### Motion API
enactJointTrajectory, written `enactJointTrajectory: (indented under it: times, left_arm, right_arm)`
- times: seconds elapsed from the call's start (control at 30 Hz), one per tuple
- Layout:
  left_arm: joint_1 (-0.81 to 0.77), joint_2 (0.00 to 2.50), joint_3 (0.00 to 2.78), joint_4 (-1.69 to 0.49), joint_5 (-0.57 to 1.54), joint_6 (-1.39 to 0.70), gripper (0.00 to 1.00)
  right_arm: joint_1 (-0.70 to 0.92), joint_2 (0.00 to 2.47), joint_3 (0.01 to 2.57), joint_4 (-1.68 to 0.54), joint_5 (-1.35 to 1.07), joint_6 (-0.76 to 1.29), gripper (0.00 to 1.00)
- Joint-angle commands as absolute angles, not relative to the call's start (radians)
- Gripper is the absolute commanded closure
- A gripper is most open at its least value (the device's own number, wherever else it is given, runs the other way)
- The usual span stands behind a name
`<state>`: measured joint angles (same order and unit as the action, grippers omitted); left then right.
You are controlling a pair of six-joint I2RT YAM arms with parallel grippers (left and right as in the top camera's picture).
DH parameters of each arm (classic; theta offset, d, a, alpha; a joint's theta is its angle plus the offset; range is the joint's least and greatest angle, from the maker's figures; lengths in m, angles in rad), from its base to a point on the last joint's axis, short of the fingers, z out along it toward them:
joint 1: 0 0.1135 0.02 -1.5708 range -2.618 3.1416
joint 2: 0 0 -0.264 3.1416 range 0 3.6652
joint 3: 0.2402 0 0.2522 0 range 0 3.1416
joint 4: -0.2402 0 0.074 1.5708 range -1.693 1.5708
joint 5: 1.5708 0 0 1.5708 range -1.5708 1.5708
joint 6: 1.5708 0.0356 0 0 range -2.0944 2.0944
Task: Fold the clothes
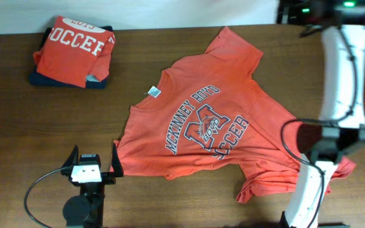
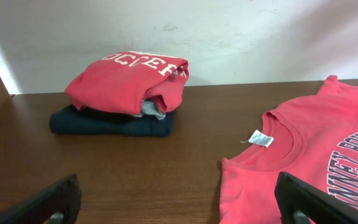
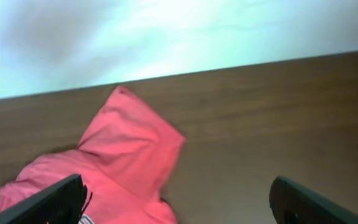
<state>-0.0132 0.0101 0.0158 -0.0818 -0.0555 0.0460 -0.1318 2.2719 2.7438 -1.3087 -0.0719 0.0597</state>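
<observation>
An orange-red T-shirt [image 1: 214, 120] lies spread face up across the table's middle, its navy-and-white "SOCCER" print showing and its white neck tag [image 1: 153, 92] toward the left. Its lower right part [image 1: 265, 183] is bunched up. My left gripper [image 1: 95, 164] stands open at the shirt's left corner. In the left wrist view [image 2: 179, 205] its right finger hangs over the cloth [image 2: 303, 149] with nothing between the fingers. My right gripper [image 3: 179, 202] is open and holds nothing. A sleeve [image 3: 129, 143] lies below and ahead of it on the left. The right arm [image 1: 341, 76] rises over the shirt's right side.
A folded orange-red shirt [image 1: 75, 45] rests on a folded navy garment [image 1: 49, 79] at the back left, in front of the white wall [image 2: 229, 31]. Bare brown table [image 1: 170, 209] surrounds the spread shirt. A black cable [image 1: 40, 190] loops beside the left arm's base.
</observation>
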Motion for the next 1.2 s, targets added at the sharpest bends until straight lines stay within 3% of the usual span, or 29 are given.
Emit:
enactJointTrajectory:
  times: [0.0,0.4,0.57,0.7,0.87,1.17]
  left_arm:
    - [-0.018,0.006,0.009,-0.080,-0.042,0.062,0.01]
    - [-0.017,0.006,0.009,-0.031,-0.050,0.062,0.01]
    - [-0.017,0.008,0.030,0.059,0.191,0.057,0.01]
    - [-0.017,0.072,0.149,-0.013,0.207,0.013,0.01]
    - [-0.017,0.320,0.437,-0.159,0.207,0.021,0.01]
    - [-0.066,1.094,1.208,-0.632,0.223,0.143,0.01]
  right_arm:
    - [-0.179,2.286,2.740,-1.371,-0.067,0.064,0.01]
    - [-0.225,2.291,2.738,-1.389,-0.067,0.064,0.01]
    - [-0.225,2.291,2.738,-1.389,-0.067,0.064,0.01]
    - [-0.225,2.291,2.738,-1.389,-0.067,0.064,0.01]
    - [-0.225,2.291,2.738,-1.389,-0.067,0.064,0.01]
    - [-0.225,2.291,2.738,-1.389,-0.067,0.064,0.01]
